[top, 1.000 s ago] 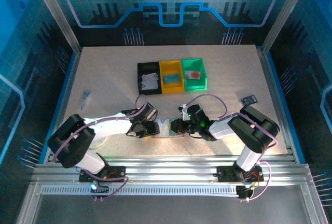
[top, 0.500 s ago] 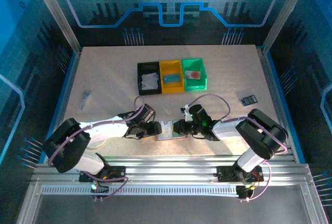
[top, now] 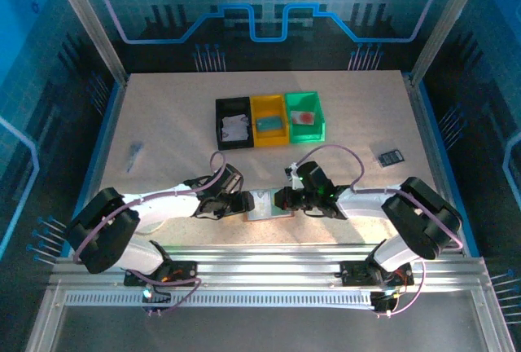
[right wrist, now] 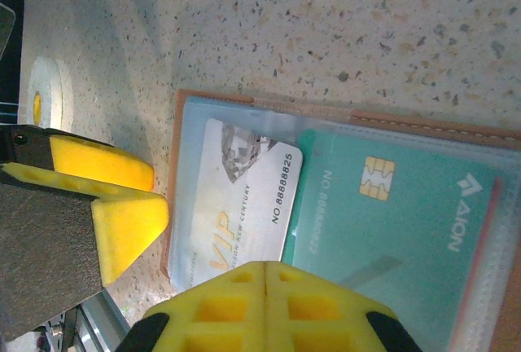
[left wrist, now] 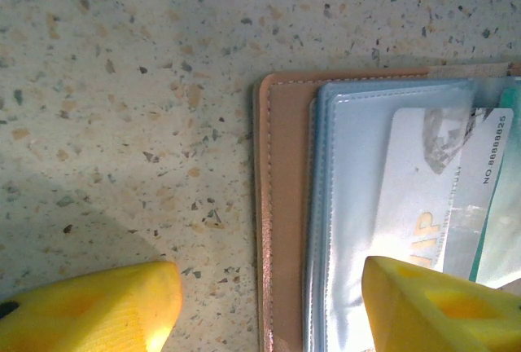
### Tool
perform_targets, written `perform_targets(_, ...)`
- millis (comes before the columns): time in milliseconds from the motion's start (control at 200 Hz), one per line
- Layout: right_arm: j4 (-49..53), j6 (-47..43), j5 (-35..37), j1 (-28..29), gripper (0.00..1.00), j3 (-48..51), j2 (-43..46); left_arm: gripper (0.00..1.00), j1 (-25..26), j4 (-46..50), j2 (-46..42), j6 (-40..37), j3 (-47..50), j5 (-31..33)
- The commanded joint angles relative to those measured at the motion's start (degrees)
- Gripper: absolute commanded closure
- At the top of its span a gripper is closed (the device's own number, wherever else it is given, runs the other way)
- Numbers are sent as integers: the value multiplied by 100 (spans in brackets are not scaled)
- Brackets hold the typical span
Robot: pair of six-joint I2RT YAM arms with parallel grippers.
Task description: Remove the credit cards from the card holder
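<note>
The pinkish-tan card holder (top: 262, 205) lies open on the table between my two grippers. Its clear blue pockets hold a white VIP card (right wrist: 240, 197) and a teal chip card (right wrist: 399, 222). My left gripper (left wrist: 269, 307) is open and straddles the card holder (left wrist: 285, 205) at its left edge: one yellow finger (left wrist: 89, 307) is over the table, the other (left wrist: 440, 303) over the clear pocket with the white card (left wrist: 423, 181). My right gripper (right wrist: 264, 287) is shut, its yellow pads pressed together at the near edge of the two cards, with nothing seen between them.
Black (top: 234, 121), yellow (top: 269, 119) and green (top: 304, 116) bins stand in a row behind the card holder, each with items in it. A small dark object (top: 391, 156) lies at the right, a small grey one (top: 133, 155) at the left.
The elbows of both arms have swung outward. The grippers stay at the card holder's two sides, and it has barely moved.
</note>
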State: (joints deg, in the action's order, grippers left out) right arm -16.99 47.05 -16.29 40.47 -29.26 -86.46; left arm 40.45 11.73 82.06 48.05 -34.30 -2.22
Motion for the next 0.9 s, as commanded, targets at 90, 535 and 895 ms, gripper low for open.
perform_targets(90,430,-192,38,-140,100,-146,195,35,100,-255,510,-77,301,-256)
perform_targets(535,766,43,133,207,72,-811,-424,35,104,-662,1189,125,216,-660)
perform_targets(895,751,299,451,258,70,-741,-577,35,138,-619,1779,183,76,-859)
